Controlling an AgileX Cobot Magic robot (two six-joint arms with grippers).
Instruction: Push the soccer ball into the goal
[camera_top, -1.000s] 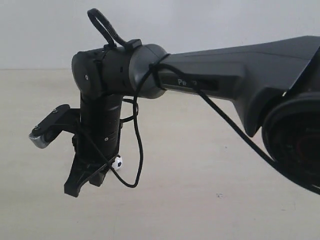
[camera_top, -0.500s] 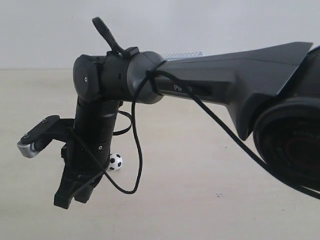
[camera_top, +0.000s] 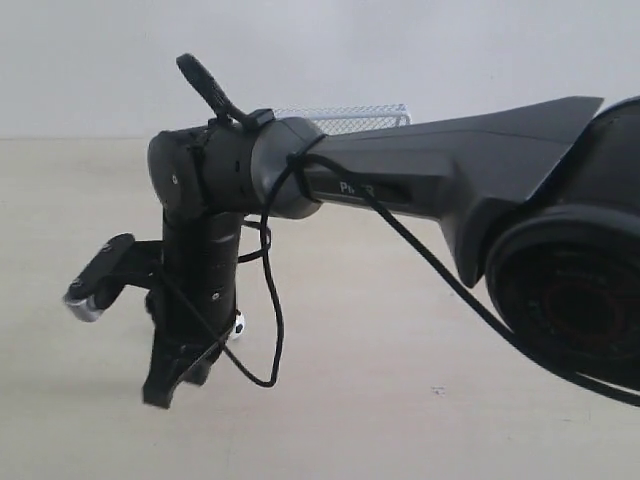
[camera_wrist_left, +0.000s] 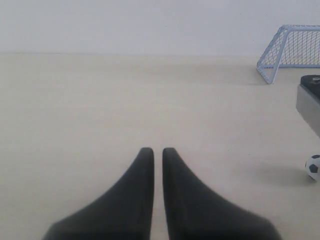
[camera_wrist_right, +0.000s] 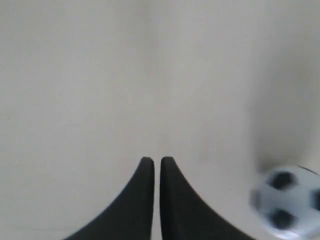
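- Two grippers were in view, both with nothing in them: the right gripper (camera_wrist_right: 153, 160) had its dark fingers (camera_wrist_right: 135, 200) drawn almost together, with only a thin slit between them, and the left gripper (camera_wrist_left: 153, 150) stood the same way.
- Nearest the exterior camera, the right arm's bulky joint (camera_top: 565, 300) filled the right side. Its long dark link reached across to the left, trailing a black cable (camera_top: 272, 330).
- At the end of that link the right gripper (camera_top: 165, 392) pointed down at the pale table (camera_top: 400, 410), tips close above it.
- The soccer ball (camera_top: 239, 324) lay on the table just beside this gripper, mostly hidden behind the wrist in the exterior view. The right wrist view showed the soccer ball (camera_wrist_right: 287, 200) close beside the fingers but apart from them.
- From the left wrist, the soccer ball (camera_wrist_left: 314, 166) sat off to one side, well apart from the left fingers (camera_wrist_left: 135, 200).
- Farthest off, the goal (camera_wrist_left: 295, 47) stood at the table's back by the white wall (camera_wrist_left: 150, 25), well apart from the ball. In the exterior view only the top of the goal's (camera_top: 345, 118) mesh showed above the arm.
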